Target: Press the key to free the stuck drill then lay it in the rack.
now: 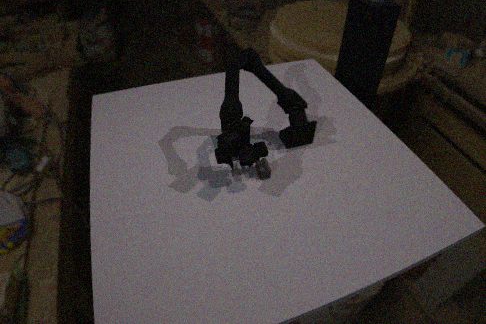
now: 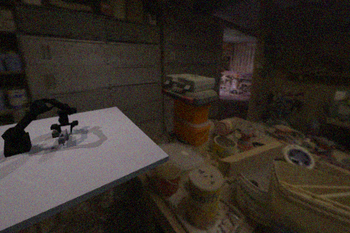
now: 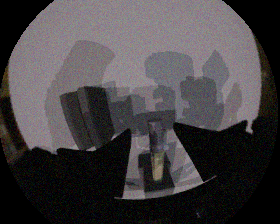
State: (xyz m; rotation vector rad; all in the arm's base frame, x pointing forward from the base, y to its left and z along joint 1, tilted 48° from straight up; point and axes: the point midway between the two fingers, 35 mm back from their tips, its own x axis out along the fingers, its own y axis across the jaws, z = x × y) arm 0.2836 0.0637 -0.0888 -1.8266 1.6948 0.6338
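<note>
My gripper (image 1: 240,166) (image 2: 65,129) (image 3: 153,128) is open, pointing down low over the table. In the wrist view its fingers stand either side of a slim grey upright piece with a yellow part (image 3: 158,167) toward the near side, over a small dark base (image 3: 146,176). The image is too dim to tell which part is the drill and which the key. A dark, grooved block (image 3: 96,117) (image 1: 263,168) stands left of the fingers in the wrist view; it may be the rack. The gripper partly hides the small pieces in the top and exterior views.
The pale tabletop (image 1: 200,254) (image 2: 119,154) carries the arm's dark base (image 1: 298,135) (image 2: 16,142). Several overlapping shadows fall around the small pieces. A dark post (image 1: 367,49) stands behind the table's right edge. The room is dim and cluttered.
</note>
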